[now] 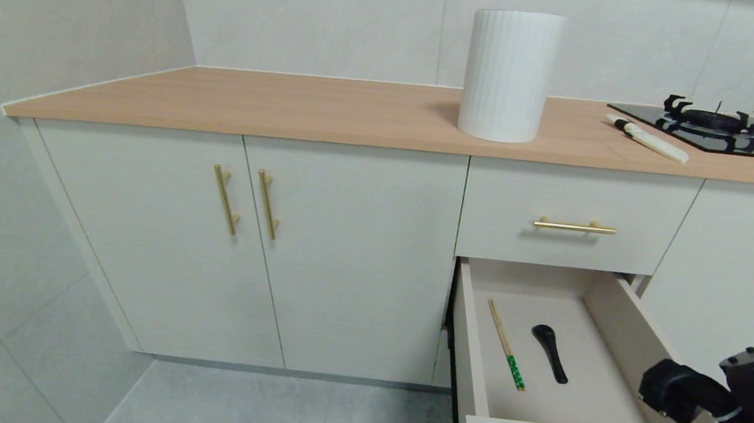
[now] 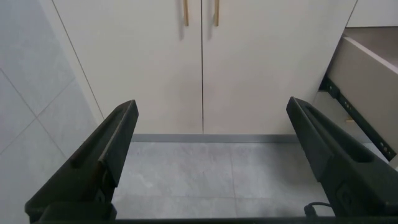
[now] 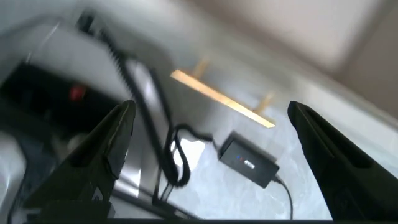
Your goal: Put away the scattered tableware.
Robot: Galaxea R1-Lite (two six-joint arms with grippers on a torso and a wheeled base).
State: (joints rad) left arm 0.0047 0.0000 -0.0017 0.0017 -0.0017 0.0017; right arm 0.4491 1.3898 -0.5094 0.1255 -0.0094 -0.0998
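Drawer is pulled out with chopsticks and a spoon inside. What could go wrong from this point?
1. The right arm sits close to the front corner of the open drawer; swinging up toward the counter, it might knock the drawer.
2. The white utensil lies flat on the counter beside the stove, so a grasp may scrape the counter or push it against the stove.
3. Dropped carelessly, it could land on the chopsticks or spoon.

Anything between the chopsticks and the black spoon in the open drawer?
Nothing: bare drawer floor between chopsticks and spoon, per head view.
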